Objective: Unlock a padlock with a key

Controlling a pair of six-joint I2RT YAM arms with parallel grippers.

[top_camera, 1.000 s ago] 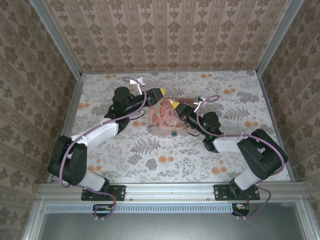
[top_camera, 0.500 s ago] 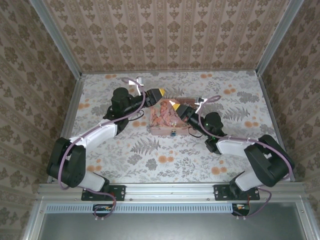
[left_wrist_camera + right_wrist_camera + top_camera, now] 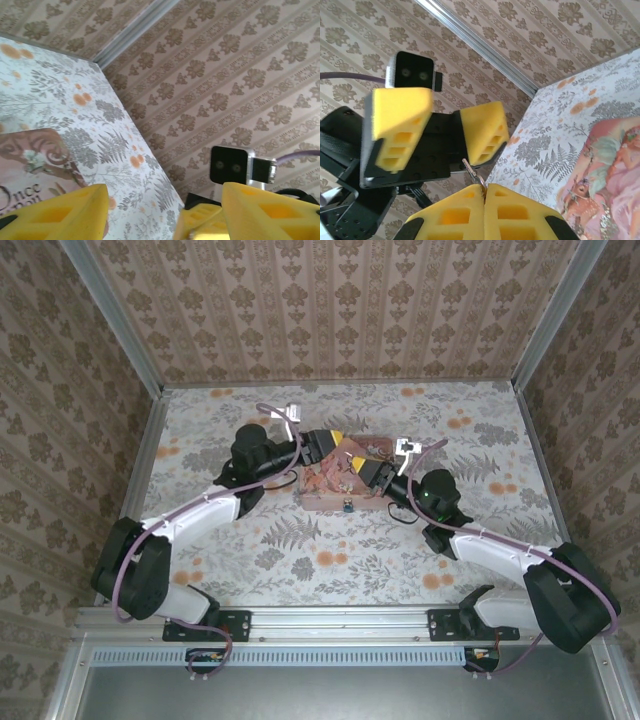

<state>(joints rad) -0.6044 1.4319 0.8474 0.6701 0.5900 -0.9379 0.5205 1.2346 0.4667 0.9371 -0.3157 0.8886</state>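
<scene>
My right gripper (image 3: pixel 484 186) is shut on the key (image 3: pixel 473 173), whose thin silvery blade sticks out past the yellow pads. Just beyond the blade my left gripper (image 3: pixel 442 125) faces it, open, one finger (image 3: pixel 482 131) close to the key's tip. From above, the left gripper (image 3: pixel 333 437) and right gripper (image 3: pixel 353 454) meet tip to tip over the far end of the pink tin (image 3: pixel 325 485). The tiny dark padlock (image 3: pixel 347 506) lies at the tin's near edge, apart from both grippers. In the left wrist view my left gripper (image 3: pixel 162 200) is open, the right gripper's yellow pad (image 3: pixel 200 220) between its fingers.
The pink illustrated tin (image 3: pixel 612 165) lies mid-table on the floral cloth (image 3: pixel 430 540), directly under both grippers. Patterned walls (image 3: pixel 340 300) close in the back and sides. The left wrist camera (image 3: pixel 229 165) sits close behind the left fingers.
My left gripper has swung right toward the right gripper. The right arm has drawn back and its gripper has edged right and toward the front. Padlock and tin have not moved.
</scene>
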